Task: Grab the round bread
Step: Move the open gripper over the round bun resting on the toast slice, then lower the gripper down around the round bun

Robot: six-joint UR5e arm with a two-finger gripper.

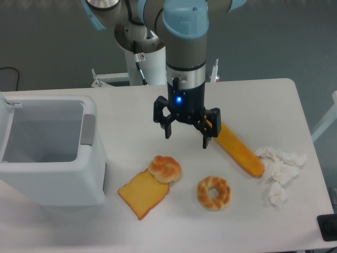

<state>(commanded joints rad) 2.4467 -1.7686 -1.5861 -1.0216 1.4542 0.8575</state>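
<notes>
The round bread (165, 168) is a small golden-brown knotted bun resting on the table, leaning on the upper corner of a toast slice (142, 194). My gripper (187, 137) hangs open above the table, up and to the right of the bun, with nothing between its fingers. One finger (168, 128) points down on the left and the other sits on the right, in front of the baguette's near end.
A long orange baguette (238, 149) lies right of the gripper. A ring-shaped bread (214, 192) sits lower right of the bun. Crumpled white paper (278, 168) lies at the right edge. A white bin (48, 153) stands on the left.
</notes>
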